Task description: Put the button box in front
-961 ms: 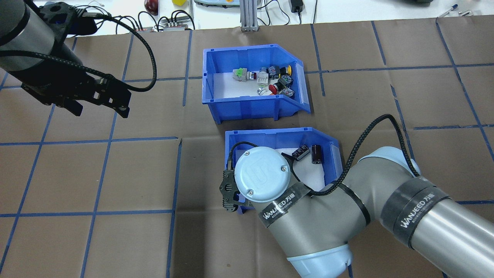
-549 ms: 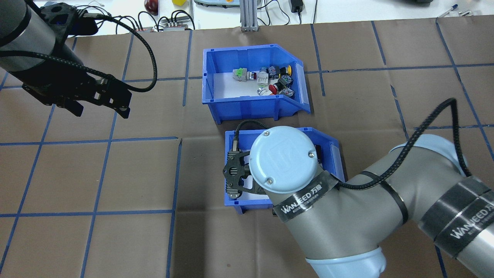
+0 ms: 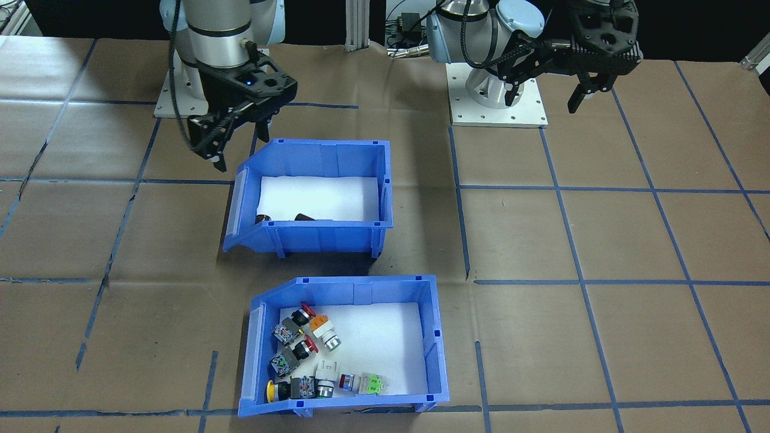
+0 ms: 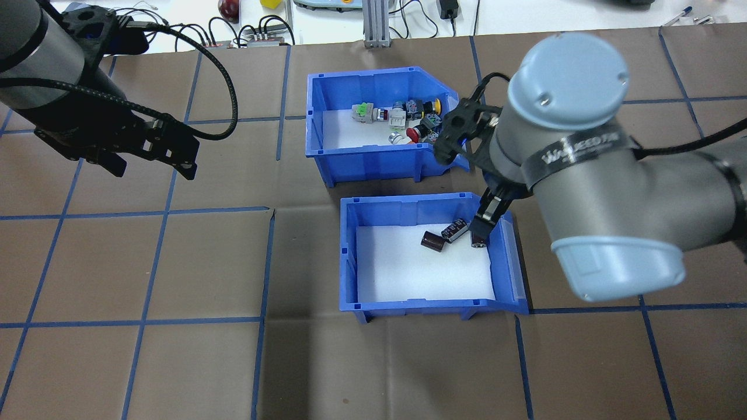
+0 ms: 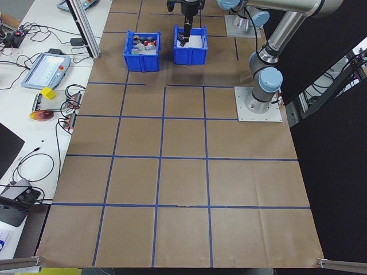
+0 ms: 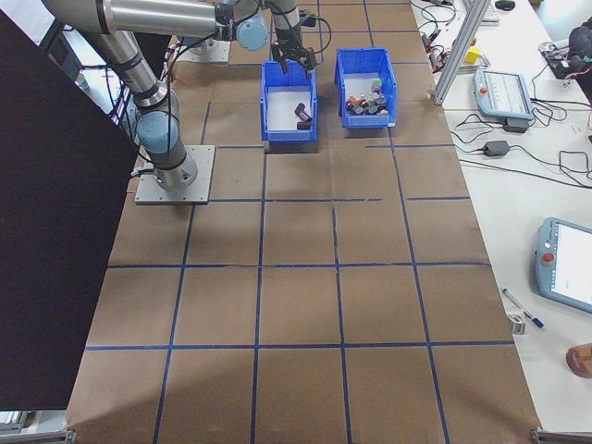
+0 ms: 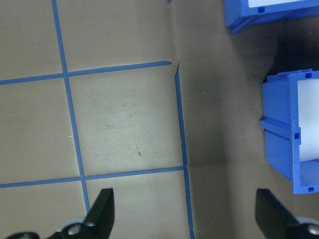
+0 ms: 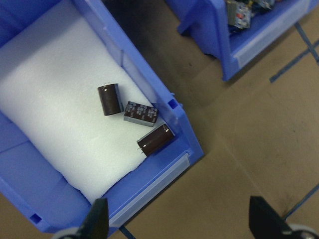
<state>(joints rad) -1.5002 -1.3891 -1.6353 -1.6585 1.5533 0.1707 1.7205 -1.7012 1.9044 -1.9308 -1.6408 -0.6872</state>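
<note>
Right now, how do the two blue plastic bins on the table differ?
The blue plastic bin with colourful push buttons holds many switches; the blue plastic bin with dark cylinders holds only three. The button bin lies farther from the robot, the cylinder bin nearer. Both share a sloped end and white foam liner.

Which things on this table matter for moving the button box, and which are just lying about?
Belongs to the job:
- button box
- right hand, open, above the sloped end of the second blue bin
- left hand, open, off to the side

Just lying about:
- second blue bin
- three dark cylinders inside it
- cables past the table's far edge
</note>
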